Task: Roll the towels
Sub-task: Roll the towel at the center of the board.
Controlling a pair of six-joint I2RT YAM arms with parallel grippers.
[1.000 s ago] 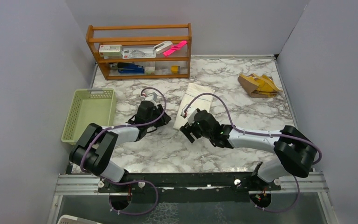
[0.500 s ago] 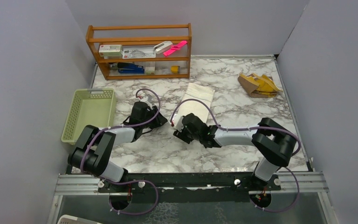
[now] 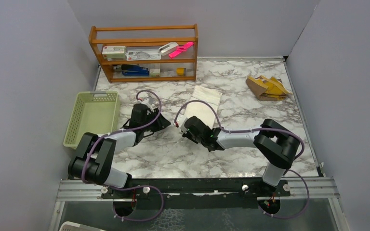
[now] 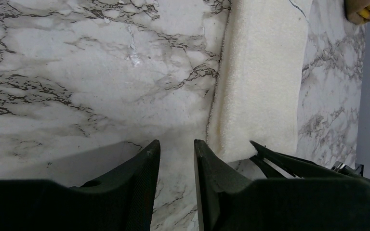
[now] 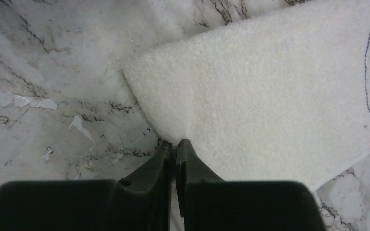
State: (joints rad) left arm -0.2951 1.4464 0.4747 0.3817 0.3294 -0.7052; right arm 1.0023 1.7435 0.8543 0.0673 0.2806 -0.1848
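- Rolling has not begun, I judge: the plain white terry towel (image 3: 203, 102) lies flat with no turn wound in. The mustard-yellow and brown cloth towel (image 3: 267, 87) sits crumpled, well beyond and right of both pincers.
- The right pincer (image 5: 175, 143) is clenched and seems to nip the near edge of the white one around its middle.
- The left pincer (image 4: 176, 147) is released, slightly parted over the bare marble-patterned table top (image 4: 77, 72), with the white cloth just to its right.
- Its long axis runs from the right pincer's tips toward the far side, leaning slightly right.

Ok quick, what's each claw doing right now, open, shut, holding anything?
Left claw: slightly open, holding nothing, just beside the white towel.
Right claw: closed, pinching the white towel's near edge.
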